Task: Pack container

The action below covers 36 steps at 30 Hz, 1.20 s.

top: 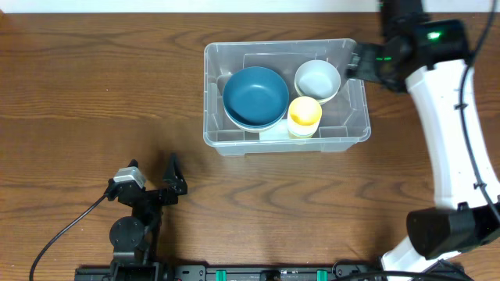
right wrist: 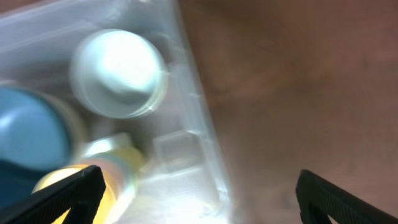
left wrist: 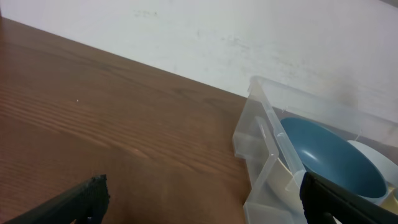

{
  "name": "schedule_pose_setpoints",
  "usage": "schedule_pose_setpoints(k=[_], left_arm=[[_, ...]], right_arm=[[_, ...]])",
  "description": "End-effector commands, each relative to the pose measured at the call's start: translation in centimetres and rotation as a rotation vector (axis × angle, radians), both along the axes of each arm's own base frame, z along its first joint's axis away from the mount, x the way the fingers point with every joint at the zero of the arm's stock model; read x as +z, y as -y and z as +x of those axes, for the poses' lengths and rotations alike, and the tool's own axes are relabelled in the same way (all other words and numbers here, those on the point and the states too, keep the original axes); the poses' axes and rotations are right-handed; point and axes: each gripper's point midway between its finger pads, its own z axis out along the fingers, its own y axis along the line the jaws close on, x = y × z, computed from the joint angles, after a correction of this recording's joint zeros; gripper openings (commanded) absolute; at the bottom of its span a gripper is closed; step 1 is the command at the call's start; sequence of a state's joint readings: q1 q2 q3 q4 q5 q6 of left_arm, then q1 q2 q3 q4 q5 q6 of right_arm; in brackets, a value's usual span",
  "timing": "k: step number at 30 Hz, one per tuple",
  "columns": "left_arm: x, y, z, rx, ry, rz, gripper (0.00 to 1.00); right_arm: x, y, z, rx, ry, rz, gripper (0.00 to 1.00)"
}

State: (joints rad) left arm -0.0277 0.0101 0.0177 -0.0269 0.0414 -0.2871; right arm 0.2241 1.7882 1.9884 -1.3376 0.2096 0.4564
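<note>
The clear plastic container (top: pixel 223 144) stands on the wooden table at centre back. Inside are a blue bowl (top: pixel 255 96), a white bowl (top: pixel 317 80) and a yellow cup (top: pixel 304 115). My right gripper (top: pixel 353 62) is open and empty above the container's far right corner; its wrist view shows the white bowl (right wrist: pixel 118 71), the yellow cup (right wrist: pixel 93 177), the blue bowl's edge (right wrist: pixel 28 134) and the container wall (right wrist: pixel 199 118). My left gripper (top: pixel 156 181) is open and empty, low at the front left, apart from the container (left wrist: pixel 261 155).
Bare wooden table surrounds the container on all sides. A black cable (top: pixel 62 234) runs from the left arm's wrist towards the front left edge. The right arm's white body (top: pixel 449 133) stretches along the right side.
</note>
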Motion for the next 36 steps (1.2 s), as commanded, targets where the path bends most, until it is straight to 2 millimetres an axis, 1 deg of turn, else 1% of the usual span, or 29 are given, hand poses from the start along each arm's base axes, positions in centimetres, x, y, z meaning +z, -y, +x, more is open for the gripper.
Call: schedule_pose_setpoints(k=[1,4,6,9,11,13,15,21,23,27,32,36], left_arm=[[-1.6,-0.5,-0.1,0.029,-0.053,0.023,0.98],[-1.6,-0.5,-0.1,0.029,-0.053,0.023,0.98],[-1.6,-0.5,-0.1,0.029,-0.053,0.023,0.98],[-1.6,-0.5,-0.1,0.029,-0.053,0.023,0.98],[-1.6,-0.5,-0.1,0.029,-0.053,0.023,0.98],[-1.6,-0.5,-0.1,0.029,-0.053,0.023,0.98],[-1.6,-0.5,-0.1,0.029,-0.053,0.023,0.98],[-1.6,-0.5,-0.1,0.029,-0.053,0.023,0.98],[-1.6,-0.5,-0.1,0.029,-0.053,0.023,0.98],[-1.6,-0.5,-0.1,0.029,-0.053,0.023,0.98],[-1.6,-0.5,-0.1,0.029,-0.053,0.023,0.98],[-1.6,-0.5,-0.1,0.029,-0.053,0.023,0.98]], right_arm=[[3.3,-1.1,0.5,0.009,0.151,-0.072,0.99],[4.8,-2.7,1.8,0.077,0.271,-0.065,0.99],[5.5,-3.4,2.4,0.120,0.351,-0.041,0.99],[6.3,-4.3,2.5,0.217,0.475,-0.007,0.99],[6.6,-4.4,2.0,0.278,0.547,0.009,0.99],[6.3,-3.8,0.8,0.296,0.591,0.025,0.99],[5.6,-2.7,-0.7,0.283,0.608,0.031,0.99],[2.7,1.8,-6.4,0.183,0.621,0.026,0.99],[2.3,2.9,-7.6,0.149,0.674,0.030,0.99],[1.9,3.9,-9.4,0.123,0.827,0.029,0.99],[0.0,4.2,-11.7,0.122,0.954,0.028,0.99],[-2.2,4.8,-13.1,0.121,0.981,0.004,0.99]])
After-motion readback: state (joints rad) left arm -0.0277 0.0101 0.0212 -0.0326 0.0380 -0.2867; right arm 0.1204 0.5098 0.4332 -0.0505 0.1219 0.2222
